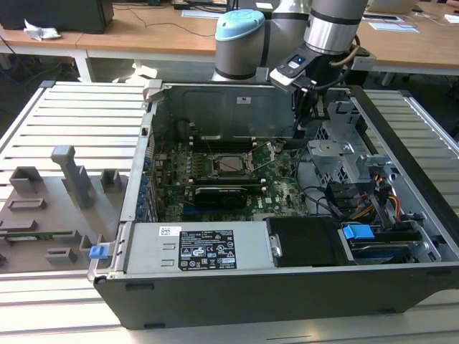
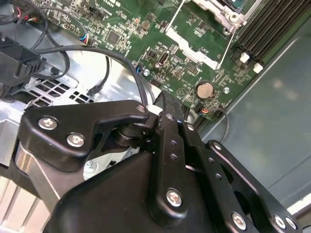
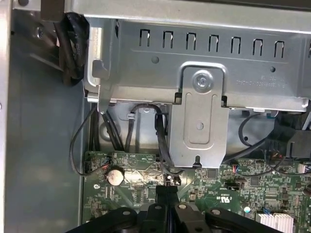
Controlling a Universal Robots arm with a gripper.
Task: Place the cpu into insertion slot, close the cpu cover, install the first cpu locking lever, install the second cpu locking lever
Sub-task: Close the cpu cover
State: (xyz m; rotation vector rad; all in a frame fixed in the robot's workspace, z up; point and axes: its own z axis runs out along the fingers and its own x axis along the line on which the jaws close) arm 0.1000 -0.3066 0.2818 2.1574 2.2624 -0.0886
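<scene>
The gripper [image 1: 300, 131] is hovering with its fingers [image 3: 161, 194] pressed together, pinching nothing, above the green board's [image 1: 283, 190] edge by the computer case's [image 1: 215, 287] far wall. The cpu [image 1: 231, 165] is lying in the insertion slot [image 1: 213, 166] mid-board, well apart from the gripper, toward the exterior view's left.

One robot arm [image 1: 330, 29], one open computer case [image 1: 287, 294], one motherboard [image 1: 280, 190], one insertion slot [image 1: 231, 165], one coin cell battery [image 2: 205, 89] and two blue tabs [image 1: 99, 251] [image 1: 357, 231] are counted.
</scene>
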